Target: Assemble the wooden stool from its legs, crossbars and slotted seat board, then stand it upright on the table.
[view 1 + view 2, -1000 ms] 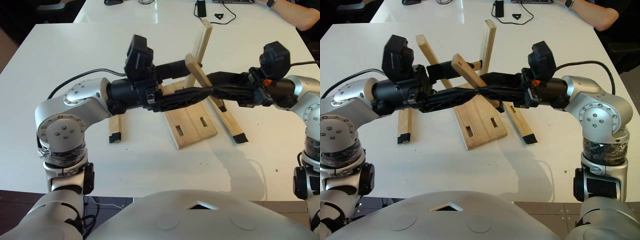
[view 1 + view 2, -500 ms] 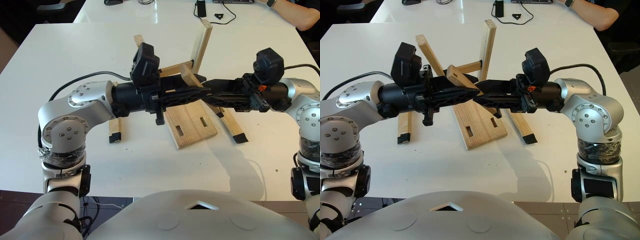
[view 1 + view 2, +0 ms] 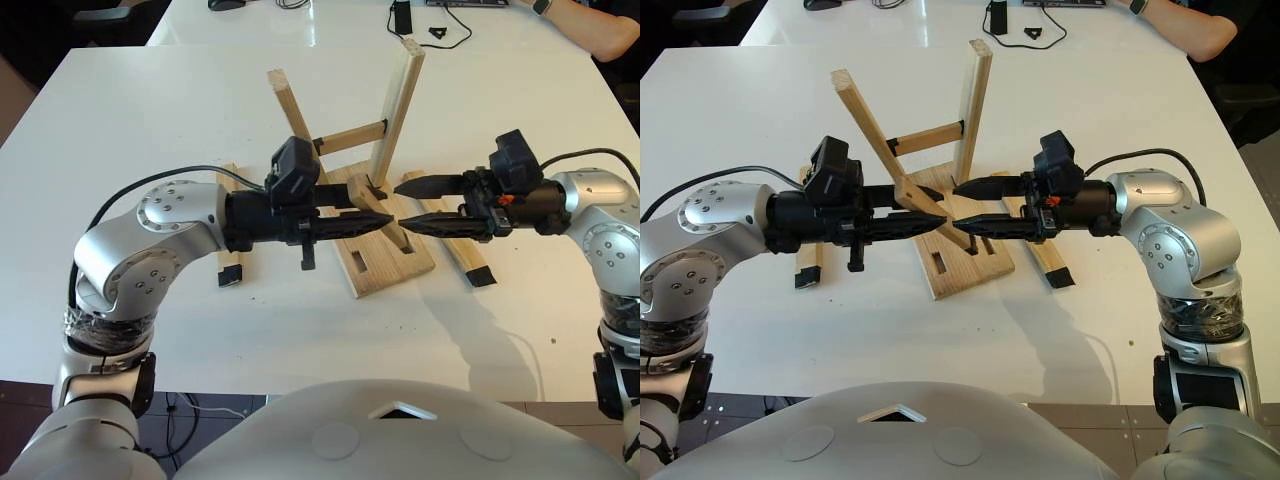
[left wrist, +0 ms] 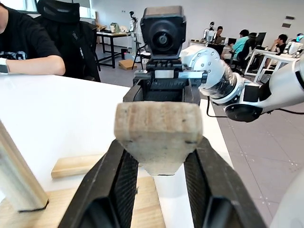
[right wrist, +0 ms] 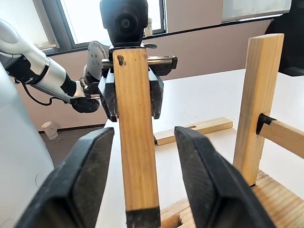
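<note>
L gripper [image 3: 378, 220] extended in from robot's L over the desk [image 3: 150, 110]. Its fingers [image 4: 114, 185] were clenched on a short crossbar [image 3: 298, 112], near its upper end, w/ the wood pinched betw. them. R gripper [image 3: 400, 204] faced it from the R. Its fingers [image 5: 90, 175] were spread, one each side of the same crossbar w/ gaps on both sides: released, not touching.

Key relation: the held crossbar's long axis ran from its top, leaning away & to robot's L, down to a dark-tipped end over the seat board [image 3: 385, 272]. That end lay just past the L fingertips, betw. the R fingers & in the air above the board. L arm had the hold, R had just let go.

Seat board lay flat mid-desk. Upright leg [image 3: 397, 110] stood on its far part, apparently seated in it. Another crossbar [image 3: 352, 135] joined it to a second standing leg. Two loose legs [image 3: 232, 255] lay flat on the desk, one each side of the board, dark tips toward robot.

Judgement: next move prob. takes the held crossbar to the loose leg on the L.
</note>
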Robot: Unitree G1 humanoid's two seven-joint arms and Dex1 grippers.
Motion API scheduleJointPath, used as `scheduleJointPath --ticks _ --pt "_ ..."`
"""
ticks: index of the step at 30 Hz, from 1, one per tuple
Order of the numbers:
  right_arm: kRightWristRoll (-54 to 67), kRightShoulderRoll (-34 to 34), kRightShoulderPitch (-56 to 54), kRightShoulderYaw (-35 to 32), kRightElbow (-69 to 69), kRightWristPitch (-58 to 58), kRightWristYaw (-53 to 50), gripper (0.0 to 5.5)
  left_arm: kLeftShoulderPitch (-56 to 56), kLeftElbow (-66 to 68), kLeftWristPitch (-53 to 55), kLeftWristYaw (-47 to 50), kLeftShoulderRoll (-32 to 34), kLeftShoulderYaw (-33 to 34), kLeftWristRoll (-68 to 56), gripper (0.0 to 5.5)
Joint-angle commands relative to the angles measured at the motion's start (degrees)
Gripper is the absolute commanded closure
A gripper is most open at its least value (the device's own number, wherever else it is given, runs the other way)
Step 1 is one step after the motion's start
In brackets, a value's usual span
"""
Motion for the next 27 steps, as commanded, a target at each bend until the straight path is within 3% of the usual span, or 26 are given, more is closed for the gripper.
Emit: scheduleJointPath --ticks 1,7,14,20,27 --pt "0.1 -0.4 3.1 -4.4 -0.3 -1.5 -2.6 3.20 3.8 4.0 -2.8 -4.6 7.1 8.3 3.3 4.22" --pt "-0.4 0.8 12.9 -10.9 -3.9 -3.7 -8.7 3.20 9.2 24.2 -25.8 -10.6 18.2 8.6 28.9 4.22" --pt "-2.6 3.9 18.9 -10.3 -7.3 -6.7 -14.8 3.20 0.3 47.8 -55.1 -21.7 16.9 6.8 38.1 4.22" --pt "-4.4 4.2 19.3 -9.3 -6.5 -8.3 -15.8 3.20 -3.8 56.7 -60.6 -33.3 14.8 5.4 35.4 4.22" --pt "-6.1 3.1 19.8 -8.3 -5.8 -9.2 -15.4 3.20 -1.9 62.9 -65.6 -36.1 14.8 5.7 37.1 4.22"
